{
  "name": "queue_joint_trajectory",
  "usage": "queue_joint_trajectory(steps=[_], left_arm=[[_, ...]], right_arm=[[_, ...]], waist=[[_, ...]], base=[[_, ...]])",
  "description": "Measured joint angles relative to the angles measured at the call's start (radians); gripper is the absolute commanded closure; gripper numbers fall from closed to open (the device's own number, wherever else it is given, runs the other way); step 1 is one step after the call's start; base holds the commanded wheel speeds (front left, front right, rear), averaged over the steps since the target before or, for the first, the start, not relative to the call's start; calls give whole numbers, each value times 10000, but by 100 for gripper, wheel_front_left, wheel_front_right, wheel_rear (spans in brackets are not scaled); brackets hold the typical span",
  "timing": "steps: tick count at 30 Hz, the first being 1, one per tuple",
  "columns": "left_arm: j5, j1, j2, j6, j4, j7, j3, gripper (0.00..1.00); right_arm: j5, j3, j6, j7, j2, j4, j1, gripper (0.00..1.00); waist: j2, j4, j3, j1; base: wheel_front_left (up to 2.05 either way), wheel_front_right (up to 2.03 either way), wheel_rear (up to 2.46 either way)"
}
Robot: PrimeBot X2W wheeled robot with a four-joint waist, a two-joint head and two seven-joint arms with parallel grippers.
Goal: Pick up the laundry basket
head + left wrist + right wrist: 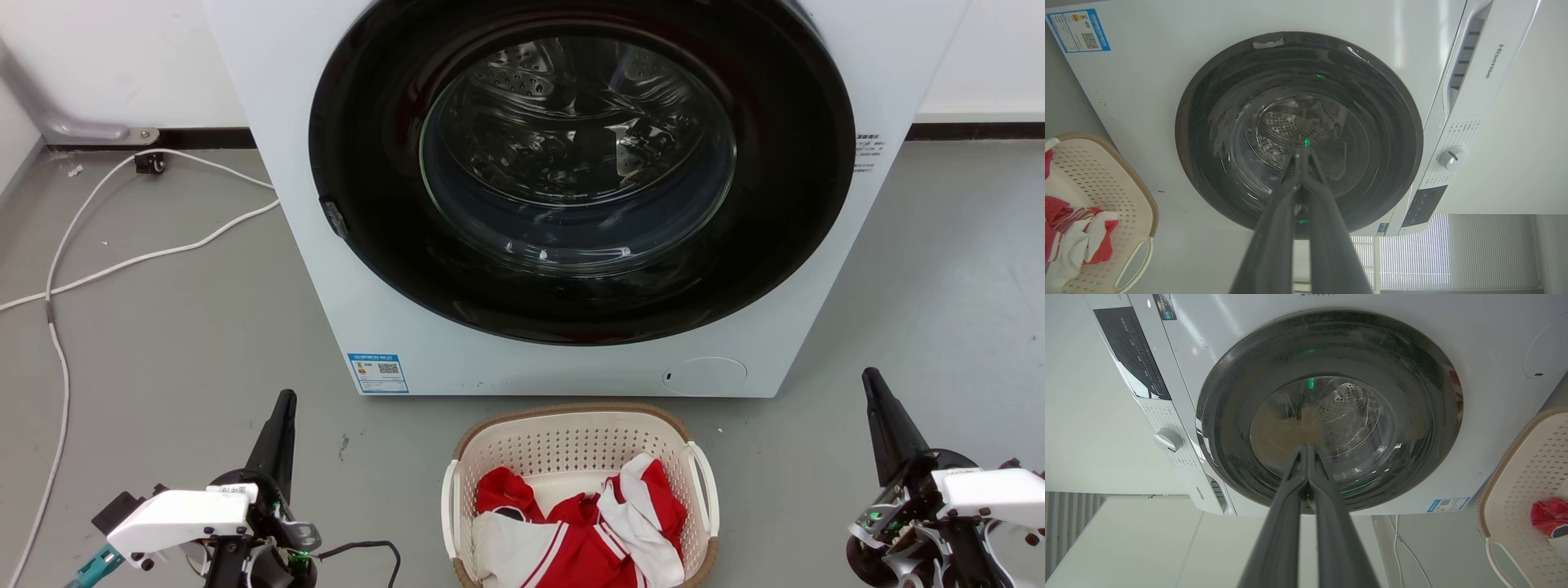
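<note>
Basket (563, 445) stands upright at the bottom centre of the head view, on the grey floor (163, 367) just in front of the washer (571, 363). Its far rim is near the washer's base but apart from it. Red and white clothes (588, 531) lie bunched inside it. A white left handle (448, 498) shows on its left side in the frame and a right handle (707, 490) on its right side; nothing touches either.

The left gripper (285, 402) is at the lower left of the head view, well apart from the basket. Its two dark fingers are pressed together into one point aimed up the frame, holding nothing. The right gripper (870, 380) is at the lower right, also well apart from the basket, with its fingers likewise closed tight and empty.

In the left wrist view the left gripper (1303, 153) rises from the bottom middle, tips meeting in front of the washer's round dark door (1298, 130). The basket (1122, 183) lies at the lower left edge of that frame. In the right wrist view the right gripper (1306, 449) also has its tips meeting before the door, and the basket (1535, 465) is at the right edge.

A white cable (122, 261) trails over the floor at the left of the head view, and a blue label (377, 372) sits low on the washer's front
</note>
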Motion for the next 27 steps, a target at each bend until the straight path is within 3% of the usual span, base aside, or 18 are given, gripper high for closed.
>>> queue_joint_trajectory(steps=[27], left_arm=[[15,-1,-21,0,2,33,19,100]], right_arm=[[0,-12,0,2,8,0,0,100]], waist=[[0,0,0,0]], base=[[0,0,0]])
